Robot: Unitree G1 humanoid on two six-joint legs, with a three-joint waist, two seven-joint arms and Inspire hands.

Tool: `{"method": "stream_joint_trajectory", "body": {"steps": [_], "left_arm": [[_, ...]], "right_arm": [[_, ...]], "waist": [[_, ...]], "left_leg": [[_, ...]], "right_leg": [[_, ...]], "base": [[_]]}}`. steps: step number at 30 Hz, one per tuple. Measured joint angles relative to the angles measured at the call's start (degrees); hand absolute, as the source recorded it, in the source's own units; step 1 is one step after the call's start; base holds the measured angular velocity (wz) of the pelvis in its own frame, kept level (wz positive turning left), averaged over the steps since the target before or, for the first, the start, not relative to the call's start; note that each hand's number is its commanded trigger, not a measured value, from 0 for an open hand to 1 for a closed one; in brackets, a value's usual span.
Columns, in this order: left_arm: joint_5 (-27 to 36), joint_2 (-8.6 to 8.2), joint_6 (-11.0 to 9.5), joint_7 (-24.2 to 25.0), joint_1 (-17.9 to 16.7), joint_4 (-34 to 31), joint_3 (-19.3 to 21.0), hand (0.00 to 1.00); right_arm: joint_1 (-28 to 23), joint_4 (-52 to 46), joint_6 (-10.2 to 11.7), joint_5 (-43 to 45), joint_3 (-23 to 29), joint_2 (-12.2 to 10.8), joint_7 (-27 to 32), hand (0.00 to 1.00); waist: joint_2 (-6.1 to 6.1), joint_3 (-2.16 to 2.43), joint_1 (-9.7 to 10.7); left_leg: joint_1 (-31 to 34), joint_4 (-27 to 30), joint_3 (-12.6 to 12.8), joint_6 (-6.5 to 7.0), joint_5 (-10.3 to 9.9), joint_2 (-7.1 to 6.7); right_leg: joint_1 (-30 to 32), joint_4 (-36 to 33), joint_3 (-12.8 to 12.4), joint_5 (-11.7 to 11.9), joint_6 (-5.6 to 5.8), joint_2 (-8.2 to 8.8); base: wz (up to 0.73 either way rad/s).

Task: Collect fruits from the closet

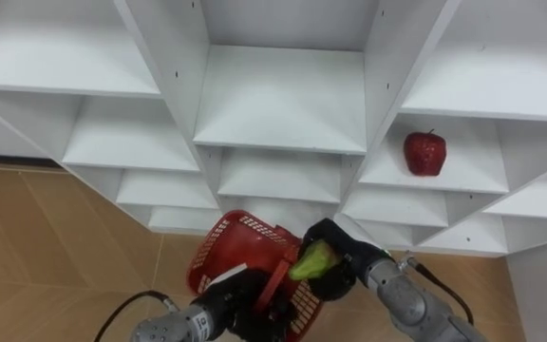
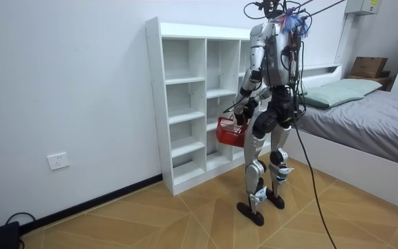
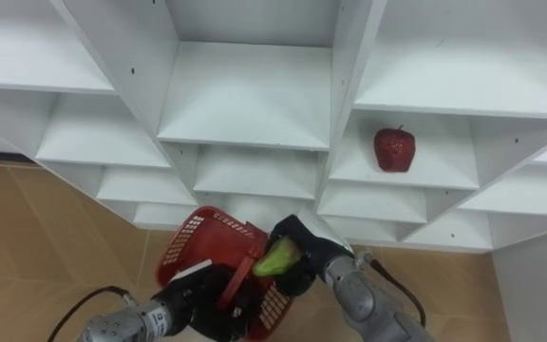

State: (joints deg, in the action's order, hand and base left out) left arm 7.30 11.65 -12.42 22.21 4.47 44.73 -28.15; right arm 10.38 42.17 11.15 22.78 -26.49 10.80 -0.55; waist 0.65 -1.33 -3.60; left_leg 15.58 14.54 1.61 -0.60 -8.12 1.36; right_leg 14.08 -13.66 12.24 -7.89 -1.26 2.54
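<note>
Robot's standing right up against the white closet [image 1: 283, 104]. At bottom centre of the frame, the left hand [image 1: 238, 302] has its fingers curled round the handle of a red basket [image 1: 231, 245]. The right hand [image 1: 343, 249], just to the right of it, grips a green fruit [image 1: 313, 261] sitting over the basket's rim. A red apple [image 1: 424, 153] sits on a shelf at mid right, well apart from both hands.
</note>
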Motion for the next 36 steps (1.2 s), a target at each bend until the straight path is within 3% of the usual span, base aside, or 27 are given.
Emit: {"method": "stream_joint_trajectory", "body": {"steps": [8, 16, 21, 30, 36], "left_arm": [[1.89, -0.71, -0.01, -0.09, 0.88, 0.01, -0.11, 1.0], [9.37, -0.78, -0.06, -0.22, 1.22, -1.47, 0.28, 1.0], [10.16, -0.91, -0.36, -0.78, 1.2, -3.34, 1.41, 1.0], [14.88, -1.78, -1.78, -2.74, 1.24, -3.61, 1.14, 1.0], [20.9, -2.71, -1.86, -2.68, 1.23, -3.6, 1.22, 1.0]], "right_arm": [[-0.05, 0.11, 0.0, -0.98, -0.41, 0.06, -0.03, 1.0], [-0.4, -0.08, 0.23, -17.05, -0.36, -0.09, -1.74, 1.0], [-0.4, -0.48, 1.48, -22.7, -0.25, -0.27, -2.2, 1.0], [-0.38, -0.14, 1.57, -33.92, -0.21, -0.07, -2.38, 1.0], [-0.34, -0.15, 1.56, -40.75, 1.49, -0.19, -4.47, 1.0]], "waist": [[0.01, 0.0, 0.3], [0.06, -0.04, 0.37], [0.07, -0.04, 0.35], [0.04, -0.05, 0.36], [-0.73, -0.53, 0.27]], "left_leg": [[-0.19, 0.0, 0.15, 0.0, 0.0, 0.02], [-0.23, 0.0, 0.24, 0.0, 0.0, 0.08], [-0.18, -0.02, 0.74, 0.0, 0.0, 0.1], [-0.91, -0.7, 1.25, 0.0, 0.0, 0.11], [-1.12, -0.91, 1.39, 0.01, 0.0, 0.2]], "right_leg": [[-0.04, -0.05, -0.27, 0.0, 0.0, 0.06], [-0.09, -0.1, -0.29, 0.01, -0.02, 0.27], [0.02, -0.11, -0.42, 0.0, 0.01, 0.21], [-0.14, -0.06, -1.11, 0.0, 0.01, -0.07], [-0.11, -0.14, -1.19, 0.01, 0.0, -0.09]], "base": [[0.0], [0.0], [0.0], [-0.03], [-0.02]]}}
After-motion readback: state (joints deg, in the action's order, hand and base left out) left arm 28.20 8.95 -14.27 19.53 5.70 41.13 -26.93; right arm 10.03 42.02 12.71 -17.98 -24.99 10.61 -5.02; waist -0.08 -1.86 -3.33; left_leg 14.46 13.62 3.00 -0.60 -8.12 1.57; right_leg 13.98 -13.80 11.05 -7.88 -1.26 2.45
